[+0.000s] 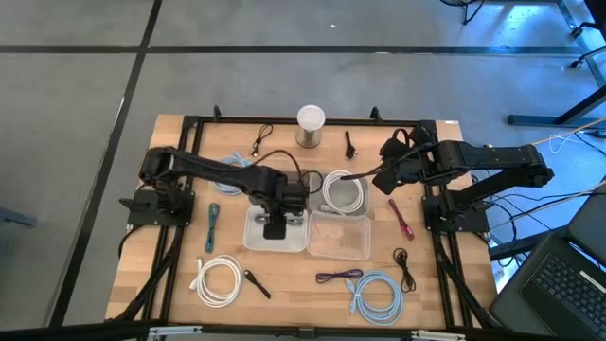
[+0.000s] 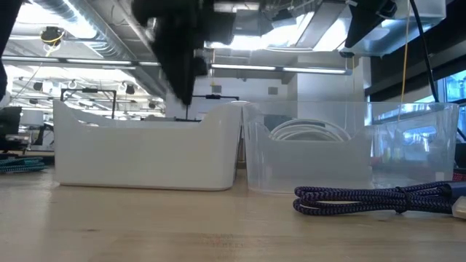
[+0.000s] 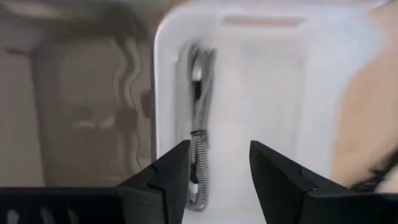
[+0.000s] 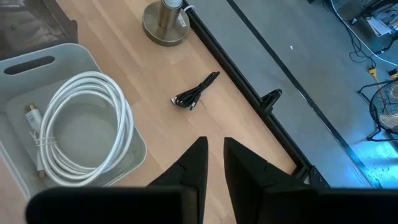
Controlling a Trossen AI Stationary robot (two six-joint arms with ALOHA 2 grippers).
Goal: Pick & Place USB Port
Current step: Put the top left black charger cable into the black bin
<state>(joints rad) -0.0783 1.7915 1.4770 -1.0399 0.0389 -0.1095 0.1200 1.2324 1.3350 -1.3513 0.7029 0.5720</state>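
Observation:
My left gripper (image 1: 275,227) (image 3: 219,149) hangs open over the white bin (image 1: 251,237) (image 3: 261,81), fingers pointing down into it. In the left wrist view a black-and-white braided cable (image 3: 199,124) lies along the bin's floor beside one wall, between the two fingers, and no finger touches it. In the low view the left gripper (image 2: 182,65) shows dark above the white bin (image 2: 145,156). My right gripper (image 1: 383,182) (image 4: 215,144) waits in the air near the table's far right, open by a narrow gap and holding nothing.
A clear bin (image 1: 343,192) (image 4: 18,124) holds a coiled white cable (image 4: 81,124). Another clear bin (image 1: 339,237) stands right of the white one. A metal cylinder (image 1: 311,126) and a black cable (image 4: 196,92) sit near the far edge. Coiled and loose cables (image 1: 218,279) (image 2: 378,198) lie along the near side.

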